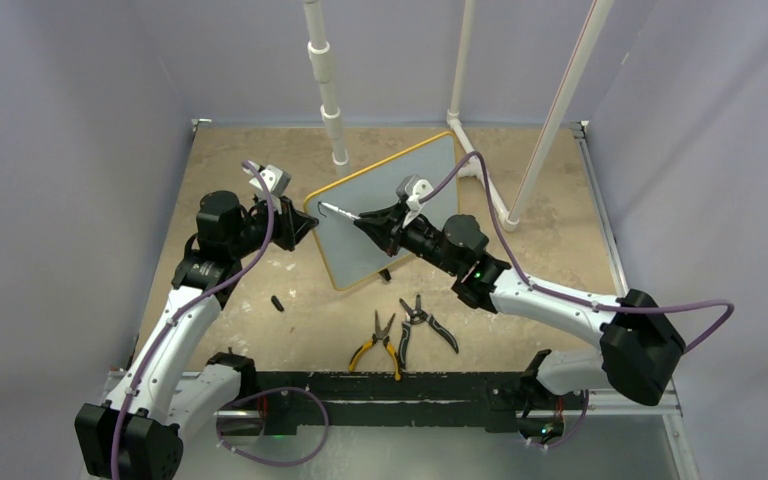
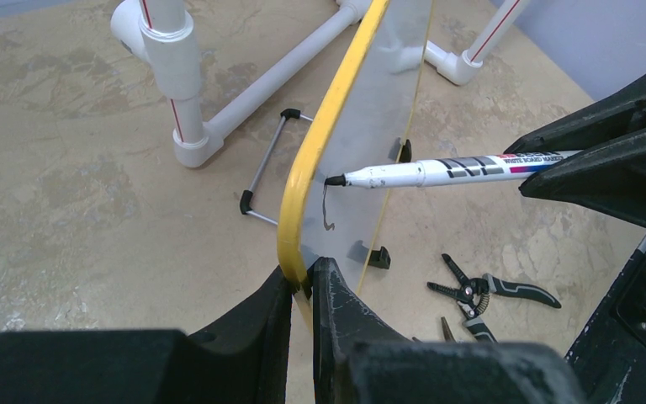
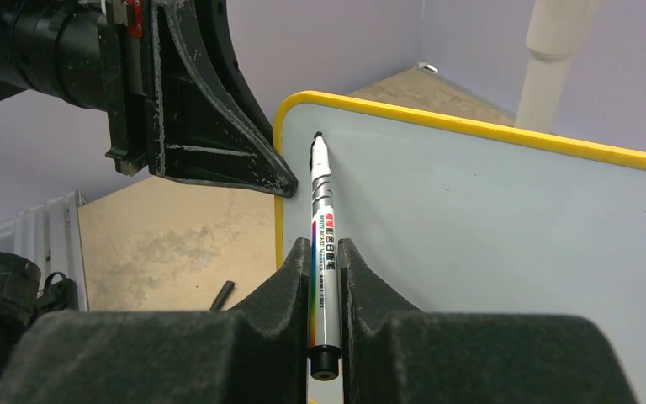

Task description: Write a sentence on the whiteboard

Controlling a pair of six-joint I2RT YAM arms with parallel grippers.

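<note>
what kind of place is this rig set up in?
Probably a lab robot test cell, not a home or workshop: plain lavender walls box in the table, a white PVC pipe frame stands at the back, and a black mounting rail runs along the near edge.

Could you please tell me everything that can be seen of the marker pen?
The marker is a slim pen with a white barrel, black lettering reading white board marker, a coloured stripe, a black rear end and a fine black tip, uncapped. The right hand is shut on its rear half. It points at the whiteboard, its tip at or just off the surface near the yellow-rimmed corner, close to a short black stroke.
</note>
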